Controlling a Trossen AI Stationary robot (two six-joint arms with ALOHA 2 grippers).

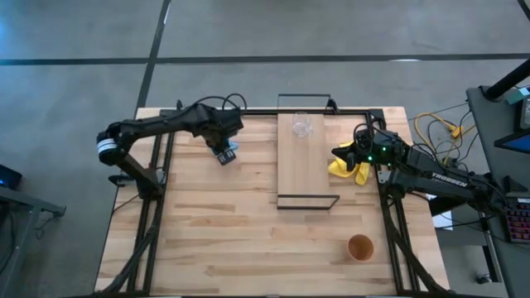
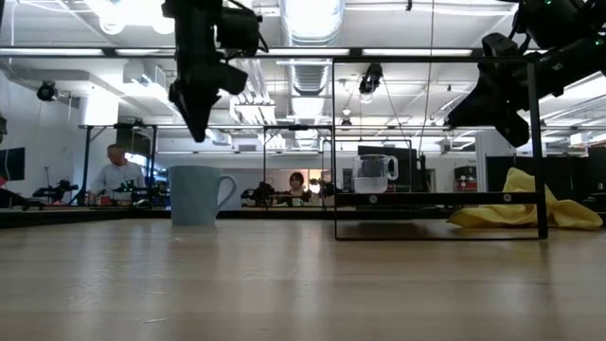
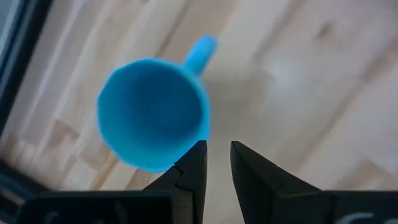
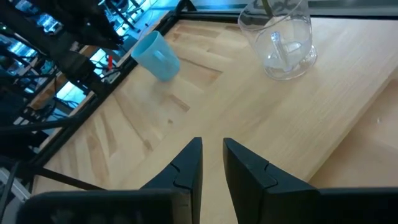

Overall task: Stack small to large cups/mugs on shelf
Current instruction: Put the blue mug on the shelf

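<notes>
high view: three vessels. clear glass cup [image 1: 301, 126] stands at the far end of the shelf [image 1: 306, 170]; light-blue mug [image 1: 227, 153] sits under the left gripper [image 1: 222, 154]; brown-orange cup [image 1: 359, 247] stands alone near the table's front right. right gripper [image 1: 339, 152] hovers beside one yellow cloth [image 1: 351, 170]; "trossen" is printed on that arm.

low view: mug upright, left gripper above it. glass cup upright on the shelf.

left wrist view: mug interior is blurred; contents cannot be told. jaws nearly closed, holding nothing.

right wrist view: jaws narrowly parted, holding nothing.
</notes>
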